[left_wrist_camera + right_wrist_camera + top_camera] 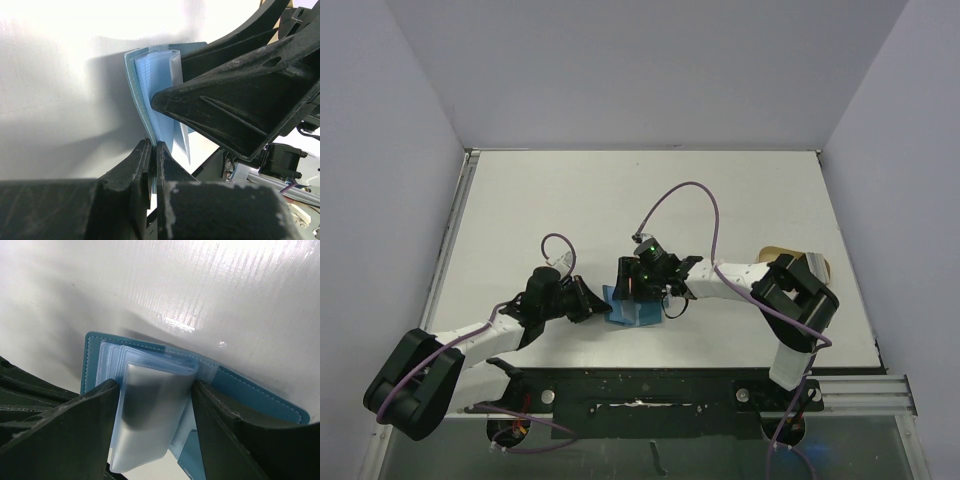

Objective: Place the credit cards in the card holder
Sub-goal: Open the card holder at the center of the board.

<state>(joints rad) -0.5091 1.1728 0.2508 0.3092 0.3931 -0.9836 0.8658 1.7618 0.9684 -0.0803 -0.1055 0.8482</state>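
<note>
We find the card holder (632,308) just below the middle of the overhead view, on the white table (520,210) between the two arms, with its covers apart. The left gripper (152,152) is clenched on the teal cover. At the bottom centre of its wrist view the two jaws meet, with only the thin edge of that cover pinched between them. We read this as an anchoring hold, there to stop the light wallet from sliding or folding shut while the other arm works inside it.

The right gripper (642,278) reaches in from the right of the overhead view and sits over the holder's inside. In its own wrist view its fingers (75,425) stand wide apart in the lower half of the frame. They sit one on each side of the stack of clear plastic sleeves (150,410) that rises from the lighter blue lining. Each pad lies at or against a sleeve edge, and we cannot tell whether they squeeze the stack or merely flank it. Our guess is that the wide stance is meant to steady the sleeves so that a pocket mouth is presented.

We make out no credit card in any view, neither in a jaw nor clearly in a sleeve. So we judge the task to be at the stage of opening and holding the wallet, with the loading not yet done. The risk we see is the soft sleeves buckling under a sideways squeeze.
</note>
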